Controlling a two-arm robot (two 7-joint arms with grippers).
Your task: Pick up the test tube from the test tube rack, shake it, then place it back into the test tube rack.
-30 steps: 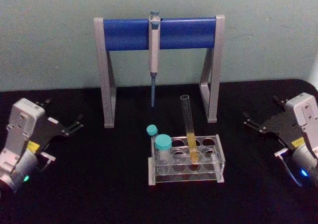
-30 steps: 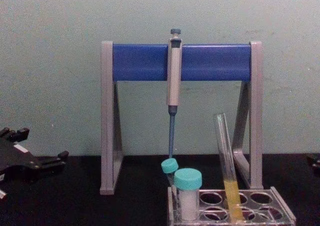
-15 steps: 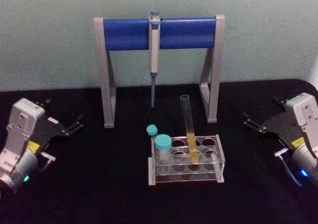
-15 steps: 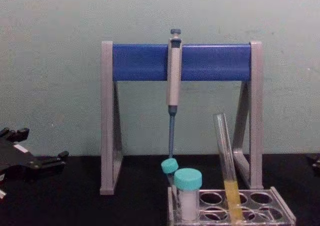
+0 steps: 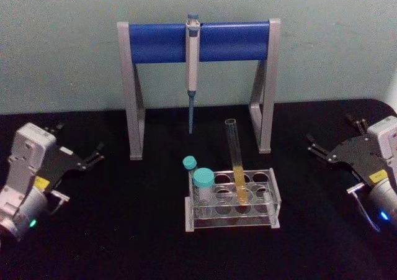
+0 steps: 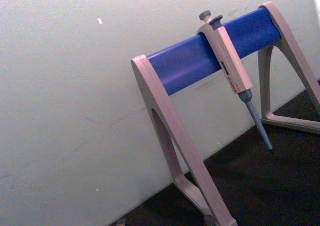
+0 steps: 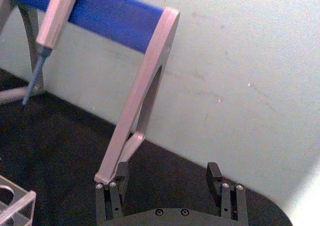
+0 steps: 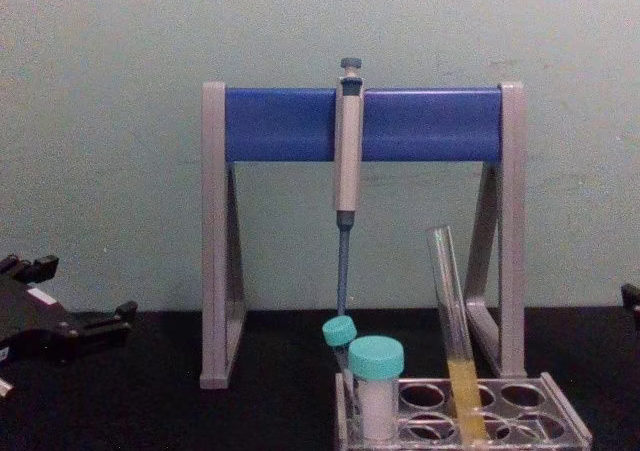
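L pincer point(image 5: 80, 137), R pincer point(image 5: 329, 133) spread; rack point(image 5: 275, 200): 1 test tube point(image 5: 234, 159), 2 capped tubes point(image 5: 203, 179).

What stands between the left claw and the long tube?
Head view: from the left gripper, bare table, then two teal-capped tubes in the rack, before the test tube.

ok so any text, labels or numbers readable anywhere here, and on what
No text here can be read.
Left yellow sticker, behind the left gripper: too small to read.
Right yellow sticker, behind the right gripper: too small to read.
Small marks on the pipette: blurred, unreadable.
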